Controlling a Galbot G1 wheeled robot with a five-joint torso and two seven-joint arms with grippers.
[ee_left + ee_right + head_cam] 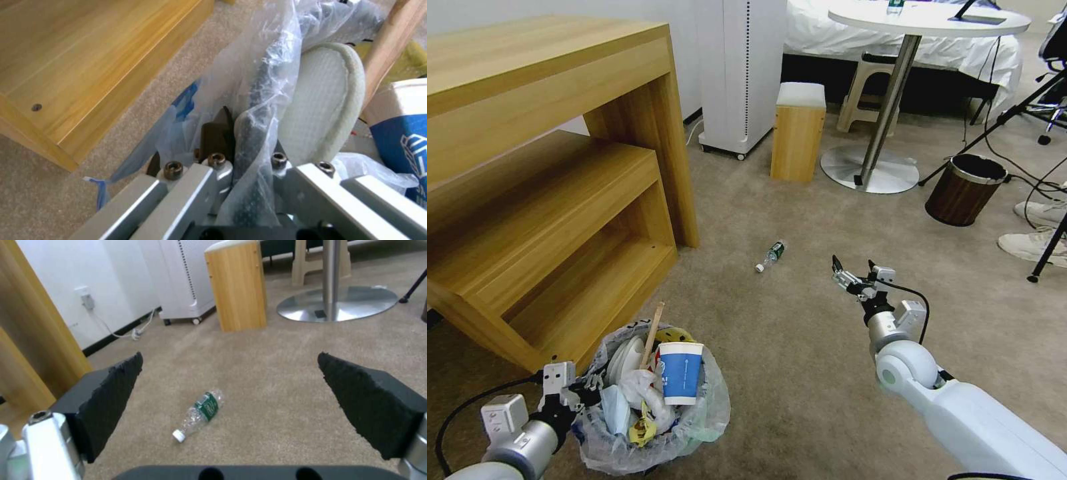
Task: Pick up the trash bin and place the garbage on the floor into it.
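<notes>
Your left gripper (570, 393) sits at the near left, its fingers pinched on the rim of the small dark round trash bin (650, 427), which is lined with a clear crinkly plastic bag. The left wrist view confirms it: the dark bin wall (260, 100) and a fold of bag run up between the metal fingers (213, 173).

Bin contents visible from the head view: a blue-and-white paper cup (680, 372) standing upright, a wooden stick (652, 333) leaning up and out over the far rim, a white slipper (624, 360) on edge against the left wall, a crumpled white plastic bag and a yellow wrapper (642, 430) near the front.

Your right gripper (854, 272) hovers to the right of centre, pads (111, 396) spread wide and holding nothing. A small clear plastic bottle with a green label and white cap (770, 255) lies on its side on the beige short-pile carpet (800, 347), just left of and a little beyond that gripper, well apart from the bin. In the right wrist view the bottle (200, 413) lies between the two open pads but farther off, cap end nearest the camera.

A light wooden shelf unit (547, 200) stands at the left, just beside the bin
</notes>
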